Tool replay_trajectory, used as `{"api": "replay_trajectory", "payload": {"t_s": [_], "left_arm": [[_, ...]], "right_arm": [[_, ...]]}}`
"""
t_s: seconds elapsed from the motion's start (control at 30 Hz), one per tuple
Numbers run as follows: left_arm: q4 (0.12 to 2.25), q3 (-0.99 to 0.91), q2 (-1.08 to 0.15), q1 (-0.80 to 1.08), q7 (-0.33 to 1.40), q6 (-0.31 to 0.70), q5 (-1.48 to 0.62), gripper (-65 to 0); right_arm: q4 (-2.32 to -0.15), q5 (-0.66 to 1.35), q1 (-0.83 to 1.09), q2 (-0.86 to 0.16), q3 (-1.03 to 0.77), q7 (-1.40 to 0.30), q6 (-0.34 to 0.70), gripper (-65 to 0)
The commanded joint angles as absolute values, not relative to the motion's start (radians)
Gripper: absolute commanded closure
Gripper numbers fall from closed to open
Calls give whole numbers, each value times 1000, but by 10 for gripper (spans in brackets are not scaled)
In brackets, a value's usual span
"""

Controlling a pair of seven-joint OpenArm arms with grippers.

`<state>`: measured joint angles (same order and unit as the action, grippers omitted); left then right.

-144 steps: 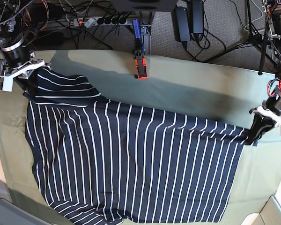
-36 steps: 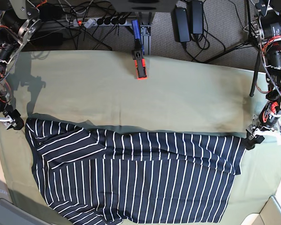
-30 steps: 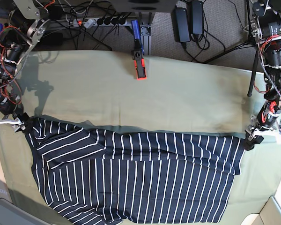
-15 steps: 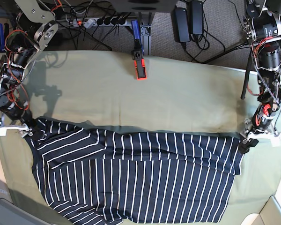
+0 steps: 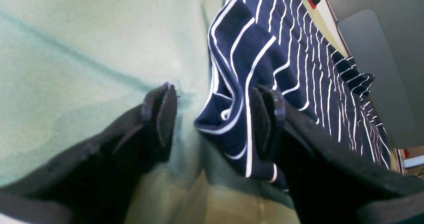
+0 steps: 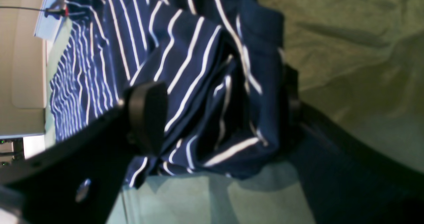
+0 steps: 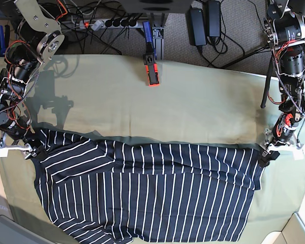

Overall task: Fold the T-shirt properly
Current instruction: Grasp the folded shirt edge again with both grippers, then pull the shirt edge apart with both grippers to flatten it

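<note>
Already half folded: T-shirt [image 7: 147,188] lay across lower frame on the tabletop [image 7: 193,101].
Both pincers, left [image 5: 212,118] and right [image 6: 218,118], stood apart at its upper corners; soft, limp fabric, best pinched at corners.

Base view overhead, wrist views close; all share T-shirt [image 7: 147,188]

T-shirt [image 7: 147,190]: dark blue with thin white stripes
Table cloth [image 7: 203,101]: plain soft green, all around the T-shirt
Clamp [image 7: 152,71]: red and black, above the T-shirt (a blue bar sits above it)
Left gripper [image 5: 212,118]: black fingers
Right gripper [image 6: 218,118]: black fingers
Floor [image 7: 244,35]: grey-brown, with black cables
</note>
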<state>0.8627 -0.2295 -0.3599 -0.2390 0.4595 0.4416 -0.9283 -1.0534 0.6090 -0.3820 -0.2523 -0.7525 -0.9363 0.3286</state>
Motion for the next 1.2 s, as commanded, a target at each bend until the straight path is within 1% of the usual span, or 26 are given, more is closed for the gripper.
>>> {"api": "replay_trajectory", "payload": {"t_s": [0.0, 0.47, 0.6, 0.63, 0.67, 0.7, 0.77, 0.8, 0.83, 0.9, 1.0, 1.07, 1.17], "left_arm": [[867, -224, -356, -252, 498, 430, -924, -393], [867, -220, -318, -251, 530, 430, -892, -392], [867, -192, -313, -252, 531, 430, -884, -390], [868, -183, -313, -252, 531, 430, -884, -374], [868, -176, -313, -252, 531, 430, -884, -340], [868, -171, -313, -252, 531, 430, -882, -288], [868, -170, -313, -252, 527, 431, -873, -176], [869, -170, -313, -252, 520, 435, -873, -134], [870, -170, -313, -252, 517, 447, -871, -102], [874, -170, -313, -252, 513, 474, -869, -48], [885, -171, -316, -252, 512, 492, -871, -3], [899, -171, -324, -251, 514, 504, -871, 0], [923, -170, -344, -249, 556, 552, -888, 0]], "right_arm": [[-1066, 625, -407, -271, -753, -920, 374, -434], [-1066, 606, -406, -270, -753, -913, 374, -432], [-1066, 606, -406, -268, -752, -914, 374, -432], [-1066, 606, -406, -268, -752, -913, 374, -428], [-1066, 606, -406, -268, -752, -913, 374, -391], [-1066, 606, -406, -268, -752, -913, 374, -325], [-1066, 606, -406, -268, -752, -913, 374, -157], [-1066, 606, -406, -268, -752, -913, 374, -66], [-1066, 606, -406, -268, -752, -913, 374, 0], [-1066, 606, -406, -268, -752, -914, 375, 0], [-1066, 606, -406, -268, -752, -918, 375, 0], [-1066, 606, -406, -269, -752, -926, 375, 0], [-1066, 609, -403, -271, -752, -954, 376, 0]]}}
